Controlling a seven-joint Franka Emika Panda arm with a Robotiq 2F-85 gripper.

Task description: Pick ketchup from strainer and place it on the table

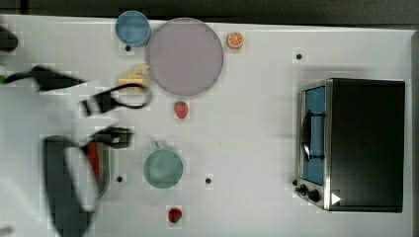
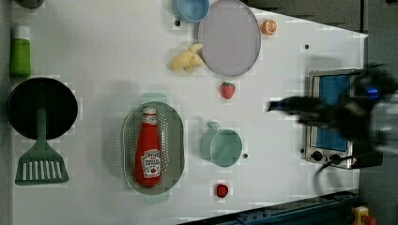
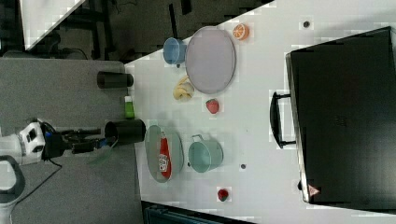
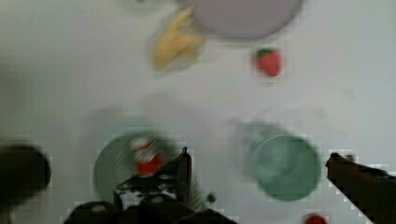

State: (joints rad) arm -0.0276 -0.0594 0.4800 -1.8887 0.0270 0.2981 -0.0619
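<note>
Looking at the top view, you see the gripper (image 1: 105,118) with its two dark fingers spread wide, hovering high above the strainer (image 1: 106,173) at the top view's left; a red strip of the ketchup (image 1: 93,159) shows beside the arm, just under the lower finger.

Turning to the left view, you find the ketchup (image 2: 149,147) lying flat in the pale green strainer (image 2: 176,145), white cap toward the top, white-and-dark label near its base. The gripper (image 2: 277,105) hangs well apart, toward the left view's right, above the table (image 2: 103,56).

In the right view the ketchup (image 3: 164,156) lies lengthwise in the strainer (image 3: 152,149), and the gripper (image 3: 100,139) sits at the right view's left, beyond a dark cup, nothing between its fingers.

The wrist view shows the ketchup's (image 4: 145,157) white cap and red shoulder in the strainer (image 4: 109,165), just off one finger (image 4: 183,168), with the teal cup (image 4: 285,167) between the fingers.
</note>
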